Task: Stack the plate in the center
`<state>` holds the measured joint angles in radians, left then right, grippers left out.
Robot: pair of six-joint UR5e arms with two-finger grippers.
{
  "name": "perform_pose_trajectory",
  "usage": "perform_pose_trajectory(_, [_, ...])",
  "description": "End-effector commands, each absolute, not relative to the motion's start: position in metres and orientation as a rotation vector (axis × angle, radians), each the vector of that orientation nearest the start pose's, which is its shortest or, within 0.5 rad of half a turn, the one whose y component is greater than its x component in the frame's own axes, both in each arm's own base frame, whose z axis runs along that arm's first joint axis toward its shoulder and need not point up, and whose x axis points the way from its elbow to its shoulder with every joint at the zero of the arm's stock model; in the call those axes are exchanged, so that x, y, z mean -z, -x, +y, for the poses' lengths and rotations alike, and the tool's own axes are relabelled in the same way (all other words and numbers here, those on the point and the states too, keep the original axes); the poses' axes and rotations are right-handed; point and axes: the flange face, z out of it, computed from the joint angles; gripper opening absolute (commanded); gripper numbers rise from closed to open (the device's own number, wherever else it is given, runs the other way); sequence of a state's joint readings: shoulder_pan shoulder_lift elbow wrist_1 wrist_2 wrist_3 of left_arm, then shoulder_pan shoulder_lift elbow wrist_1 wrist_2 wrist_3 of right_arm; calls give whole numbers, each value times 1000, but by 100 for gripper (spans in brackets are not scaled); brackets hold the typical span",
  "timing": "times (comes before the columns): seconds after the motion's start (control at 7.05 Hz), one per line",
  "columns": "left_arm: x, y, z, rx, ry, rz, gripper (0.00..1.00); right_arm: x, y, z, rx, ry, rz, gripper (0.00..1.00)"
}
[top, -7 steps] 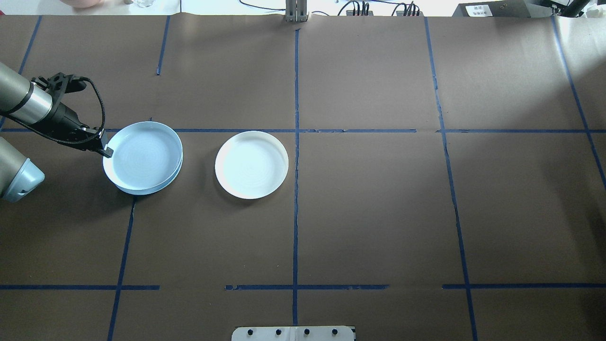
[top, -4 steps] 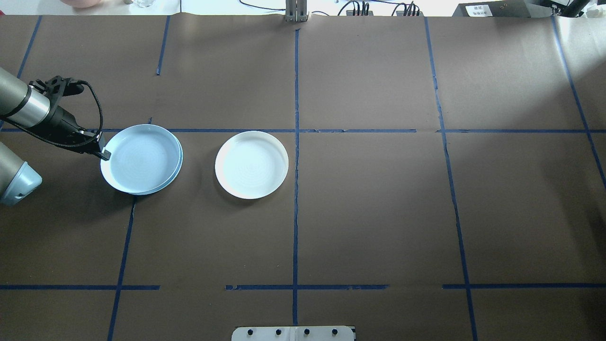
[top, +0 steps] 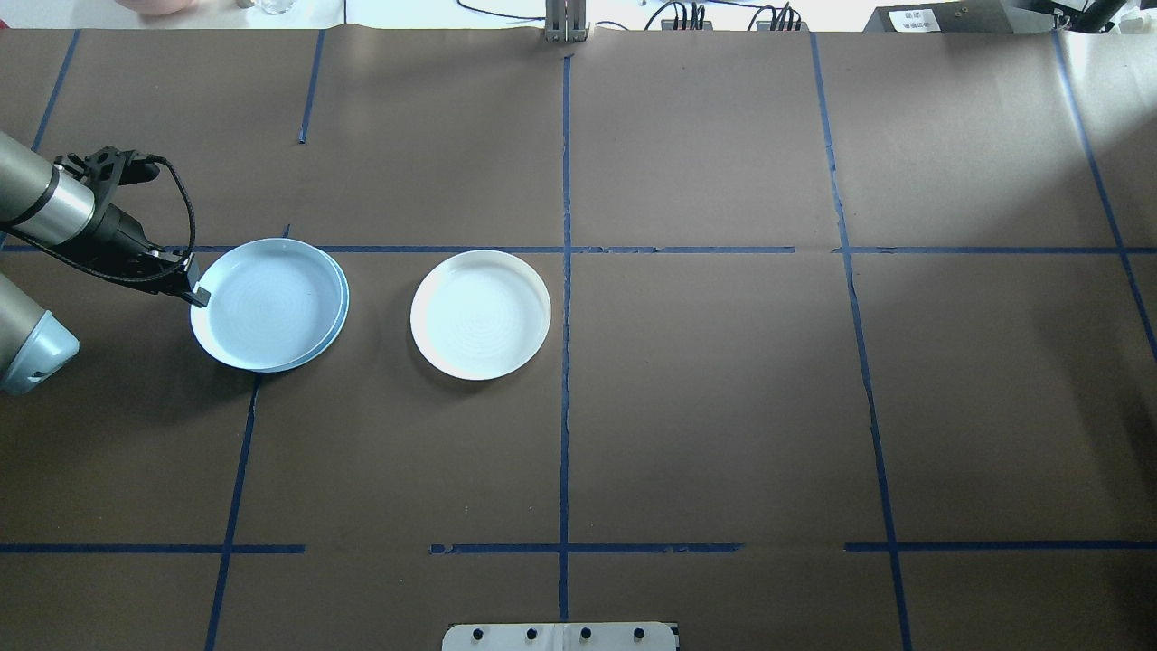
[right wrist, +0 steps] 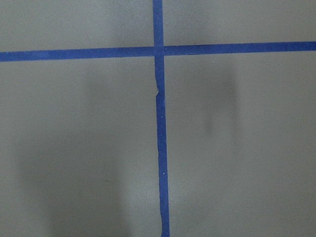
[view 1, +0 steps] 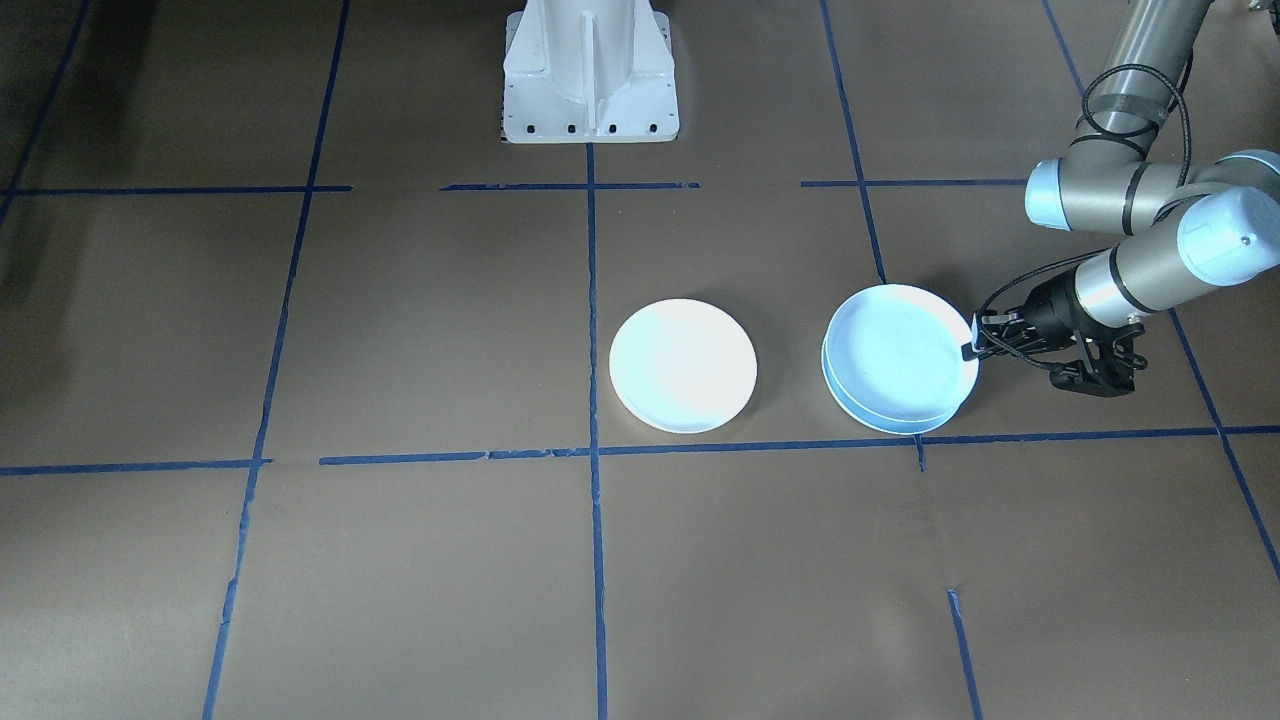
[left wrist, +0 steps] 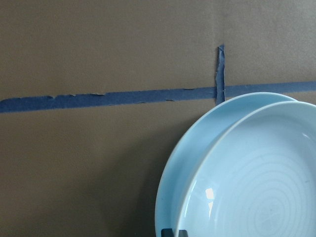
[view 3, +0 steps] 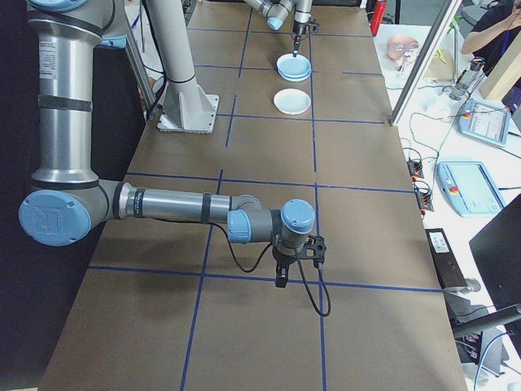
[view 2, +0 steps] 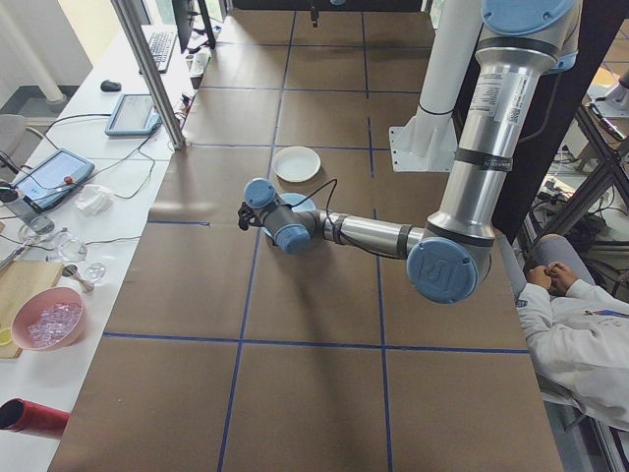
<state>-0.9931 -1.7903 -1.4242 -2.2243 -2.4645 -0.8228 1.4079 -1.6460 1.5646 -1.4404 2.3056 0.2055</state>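
No readable text anywhere (label on box (top: 911,16) at table edge too blurred).

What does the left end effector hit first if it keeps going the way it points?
Nothing new: the left end effector is already at the rim of the top blue plate. Farther along, probably the white plate, though height is unclear.

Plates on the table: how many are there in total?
3. Two pale blue plates are stacked, slightly offset: the top plate on the bottom plate, with the left end effector at the top plate's rim. A white plate lies apart, nearer the table's center.
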Motion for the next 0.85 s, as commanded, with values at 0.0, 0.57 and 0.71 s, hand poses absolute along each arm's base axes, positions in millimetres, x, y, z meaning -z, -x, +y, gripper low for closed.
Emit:
perform_pose_trajectory(0.0, [-531,-281,-533,-99,35,1081,0,-687,9,-467,-23,88,-731,100])
perform_pose_trajectory(0.57, [-526,-283,-535,-98,30,1086,0,-687,9,-467,-23,88,-731,100])
perform_pose_trajectory(0.71, [-526,-283,-535,-99,30,1085,0,-687,10,-467,-22,89,-731,100])
